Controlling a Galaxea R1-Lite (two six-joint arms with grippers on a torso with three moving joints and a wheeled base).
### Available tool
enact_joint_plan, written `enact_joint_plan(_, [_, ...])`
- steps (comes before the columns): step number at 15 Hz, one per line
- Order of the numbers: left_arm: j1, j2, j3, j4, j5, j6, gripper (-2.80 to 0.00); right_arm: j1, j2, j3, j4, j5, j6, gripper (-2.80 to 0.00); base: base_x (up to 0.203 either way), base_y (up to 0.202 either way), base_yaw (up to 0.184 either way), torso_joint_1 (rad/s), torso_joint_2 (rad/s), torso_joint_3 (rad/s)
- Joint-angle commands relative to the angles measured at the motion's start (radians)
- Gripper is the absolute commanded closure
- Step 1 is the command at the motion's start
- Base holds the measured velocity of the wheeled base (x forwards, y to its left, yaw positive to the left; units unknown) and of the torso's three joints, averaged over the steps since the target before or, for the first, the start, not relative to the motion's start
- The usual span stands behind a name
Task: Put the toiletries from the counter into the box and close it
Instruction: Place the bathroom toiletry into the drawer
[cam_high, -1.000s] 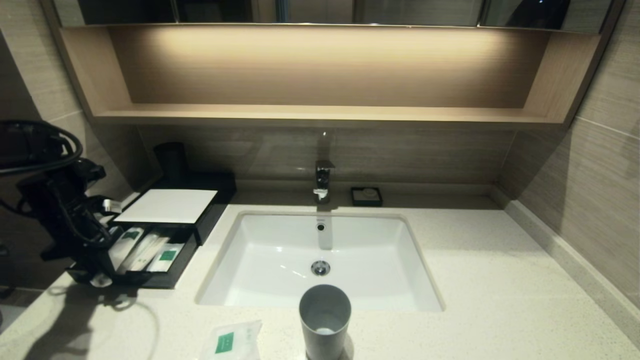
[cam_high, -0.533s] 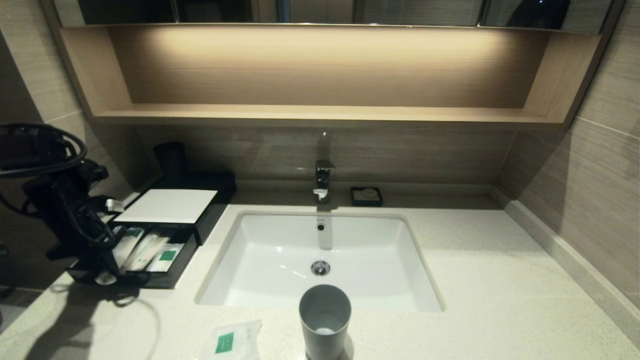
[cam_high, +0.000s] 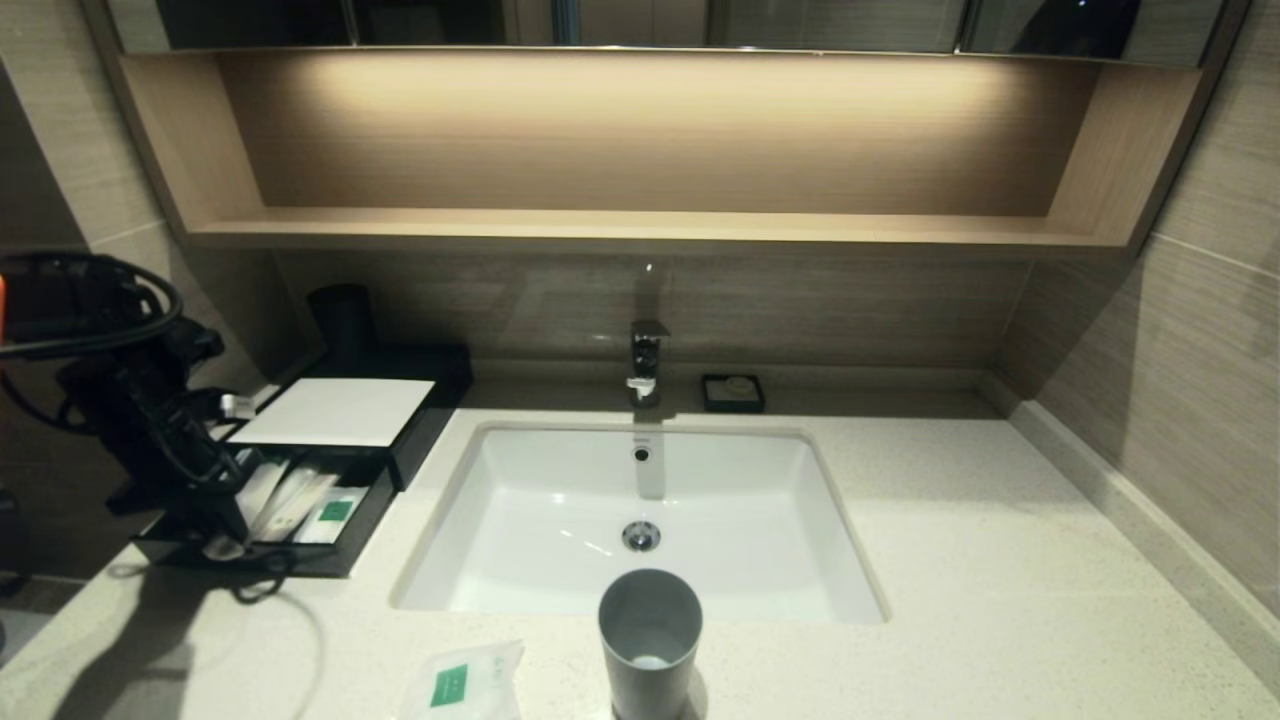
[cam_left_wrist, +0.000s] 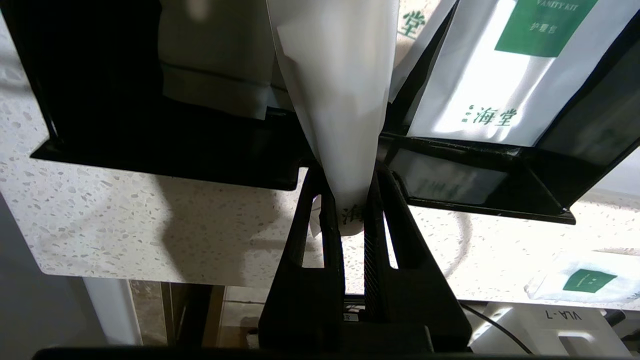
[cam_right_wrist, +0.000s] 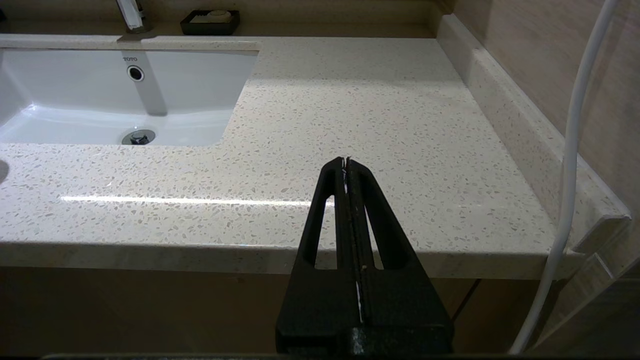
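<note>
My left gripper (cam_left_wrist: 350, 187) is shut on the end of a narrow translucent-white packet (cam_left_wrist: 340, 90), which reaches up over the front wall of the box's open drawer (cam_left_wrist: 450, 175). In the head view this gripper (cam_high: 222, 535) is at the drawer's front left corner. The low black box (cam_high: 415, 430) with its white top panel (cam_high: 335, 410) stands left of the sink. Inside the drawer lie a squarish green-labelled packet (cam_high: 335, 512) and a long thin one (cam_high: 295, 500). Another green-labelled packet (cam_high: 460, 685) lies on the counter (cam_high: 1000, 560) at the front. My right gripper (cam_right_wrist: 346, 162) is shut and empty.
A white sunken sink (cam_high: 560, 500) with a tap (cam_high: 647, 360) fills the middle. A grey cup (cam_high: 650, 640) stands in front of it, beside the loose packet. A small black soap dish (cam_high: 733, 392) sits at the back. The right gripper hangs over the counter's front right edge (cam_right_wrist: 450, 260).
My left gripper has shifted a little to the right and toward the drawer, carrying the packet with it; the packet's green label no longer shows in the head view.
</note>
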Motion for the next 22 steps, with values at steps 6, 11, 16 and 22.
enact_joint_plan(6, [0.001, 0.007, 0.001, -0.037, -0.001, 0.0, 0.0, 0.0, 0.001, 0.002, 0.0, 0.0, 0.0, 0.0, 0.0, 0.0, 0.0, 0.0, 0.0, 0.0])
enact_joint_plan(11, [-0.001, 0.016, 0.001, -0.059, -0.001, 0.004, 0.0, 0.0, 0.001, 0.002, 0.0, 0.0, 0.0, 0.0, 0.0, 0.0, 0.0, 0.0, 0.0, 0.0])
enact_joint_plan(16, [-0.001, 0.025, 0.001, -0.084, 0.001, 0.012, 0.0, 0.0, 0.001, 0.002, 0.0, 0.0, 0.0, 0.0, 0.0, 0.0, 0.0, 0.0, 0.0, 0.0])
enact_joint_plan(22, [-0.001, 0.031, 0.001, -0.111, 0.005, 0.015, 0.0, 0.0, 0.001, 0.002, 0.0, 0.0, 0.0, 0.0, 0.0, 0.0, 0.0, 0.0, 0.0, 0.0])
